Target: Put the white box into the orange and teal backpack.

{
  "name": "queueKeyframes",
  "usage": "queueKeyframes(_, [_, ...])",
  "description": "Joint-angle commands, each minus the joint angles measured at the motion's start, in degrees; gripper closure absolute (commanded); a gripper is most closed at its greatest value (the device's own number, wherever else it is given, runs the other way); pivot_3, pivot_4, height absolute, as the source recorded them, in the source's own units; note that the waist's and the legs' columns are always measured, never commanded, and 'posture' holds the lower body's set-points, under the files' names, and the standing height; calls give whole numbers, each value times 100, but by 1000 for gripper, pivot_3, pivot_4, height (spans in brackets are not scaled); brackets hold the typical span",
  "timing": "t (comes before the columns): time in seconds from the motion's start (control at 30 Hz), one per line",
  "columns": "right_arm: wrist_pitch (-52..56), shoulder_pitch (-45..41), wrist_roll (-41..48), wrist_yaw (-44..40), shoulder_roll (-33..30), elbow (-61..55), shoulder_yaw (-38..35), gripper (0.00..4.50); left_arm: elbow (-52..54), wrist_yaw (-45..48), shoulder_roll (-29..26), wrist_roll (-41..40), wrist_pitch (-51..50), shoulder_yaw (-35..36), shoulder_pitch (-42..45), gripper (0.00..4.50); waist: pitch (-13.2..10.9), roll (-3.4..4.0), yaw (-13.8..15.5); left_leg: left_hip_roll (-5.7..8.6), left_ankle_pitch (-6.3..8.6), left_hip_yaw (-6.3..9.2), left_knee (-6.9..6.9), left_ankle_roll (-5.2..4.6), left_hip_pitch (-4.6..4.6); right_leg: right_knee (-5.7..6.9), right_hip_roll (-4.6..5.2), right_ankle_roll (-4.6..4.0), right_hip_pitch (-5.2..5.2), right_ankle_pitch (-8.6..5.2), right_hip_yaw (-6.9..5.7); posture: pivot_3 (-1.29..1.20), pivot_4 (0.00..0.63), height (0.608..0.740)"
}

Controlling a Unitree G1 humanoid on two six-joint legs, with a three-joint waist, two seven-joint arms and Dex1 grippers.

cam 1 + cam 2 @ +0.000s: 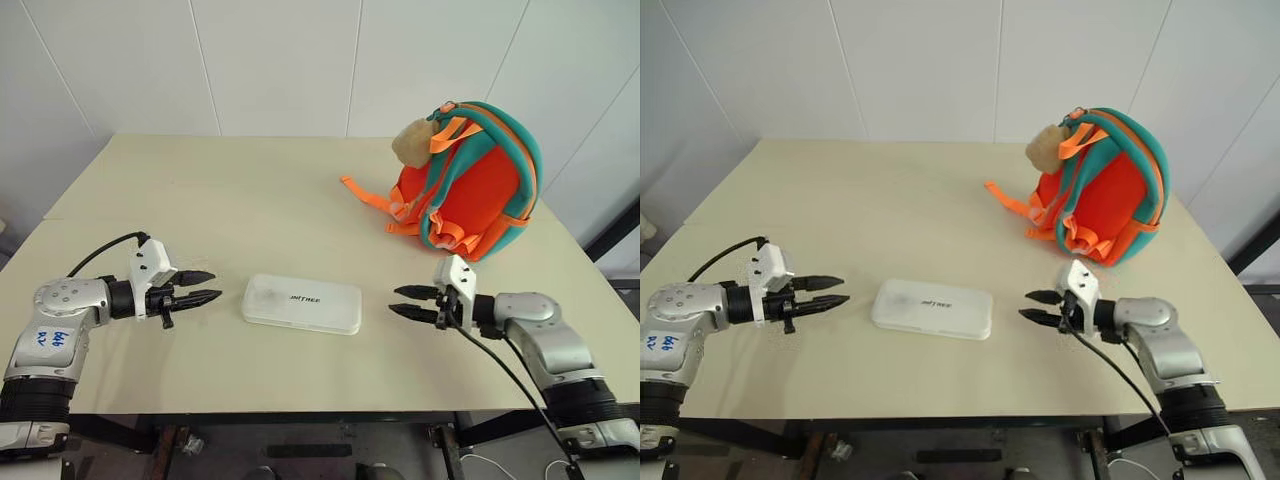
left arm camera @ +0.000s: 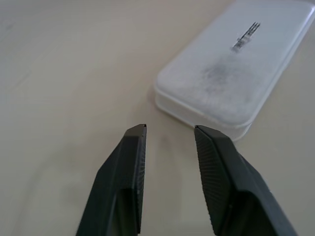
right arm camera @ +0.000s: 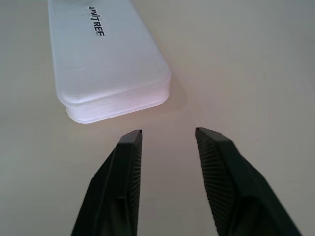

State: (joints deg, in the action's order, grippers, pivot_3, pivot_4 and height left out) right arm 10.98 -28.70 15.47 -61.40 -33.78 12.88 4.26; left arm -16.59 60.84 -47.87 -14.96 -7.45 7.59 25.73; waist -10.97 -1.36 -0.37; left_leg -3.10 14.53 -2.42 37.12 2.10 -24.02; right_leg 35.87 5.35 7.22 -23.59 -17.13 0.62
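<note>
The white box (image 1: 302,303) lies flat on the beige table (image 1: 230,190) near its front edge, dark lettering on its lid. My left gripper (image 1: 207,286) hovers just off the box's left end, open and empty, its tips pointing at the box. Off the box's right end my right gripper (image 1: 403,301) is open and empty too, aimed at that end. Both wrist views show a gap of bare table between the fingertips (image 2: 138,135) (image 3: 132,139) and the box (image 2: 231,69) (image 3: 108,59). The orange and teal backpack (image 1: 470,185) stands at the far right of the table, a beige plush toy (image 1: 412,146) hanging at its top.
Orange straps (image 1: 368,195) trail from the backpack onto the table toward the middle. White wall panels rise behind the table's far edge. A dark frame piece (image 1: 615,230) stands past the table's right edge.
</note>
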Motion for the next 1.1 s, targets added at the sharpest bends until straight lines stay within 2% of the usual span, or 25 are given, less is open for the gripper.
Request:
queueKeyframes(0.03, [-168,-206,-100,131,189,88,35,4032,-47,-83,100,87,-59,-112,124,3983,0,0,5,0,-1,1,1,1,0,2,0,0,0,0,0,0,150,740])
queueKeyframes(0.1, [-196,-270,-186,191,306,136,92,4498,-60,20,144,176,28,-289,131,4471,0,0,7,0,-1,1,1,2,-1,4,0,0,-2,0,0,0,150,740])
queueKeyframes(0.37, [-121,-273,-275,380,720,-41,230,4498,7,-8,500,308,-138,-717,352,4471,0,0,16,0,-3,3,5,4,-2,11,0,2,-1,1,-1,0,150,740])
queueKeyframes(0.77, [211,116,-16,313,317,-563,-144,4498,255,-26,519,261,-325,-630,110,4471,0,0,28,0,-4,4,4,3,-1,10,0,2,0,1,-1,0,150,740])
queueKeyframes(1.1, [192,21,-141,336,556,-321,48,4498,771,-81,827,212,-618,-819,-4,4471,0,0,14,0,-9,4,5,6,3,15,0,3,1,2,0,0,150,740])
